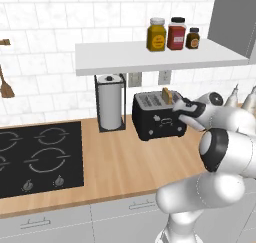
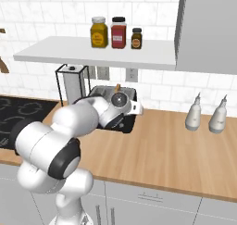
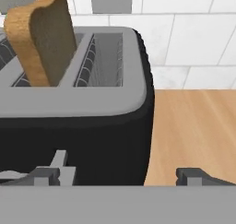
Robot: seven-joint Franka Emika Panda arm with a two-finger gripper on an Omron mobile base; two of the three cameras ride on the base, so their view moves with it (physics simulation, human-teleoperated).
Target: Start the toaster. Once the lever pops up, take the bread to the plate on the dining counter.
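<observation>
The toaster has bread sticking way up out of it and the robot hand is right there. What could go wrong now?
1. The bread stands tall in its slot, leaning. If the gripper rises carelessly, it might knock the slice over.
2. The gripper sits low at the front of the toaster, its fingers spread wide. A push there could shove the toaster back on the worktop instead of working the lever.
3. The empty slot beside the bread is close, so a grab could miss.
</observation>
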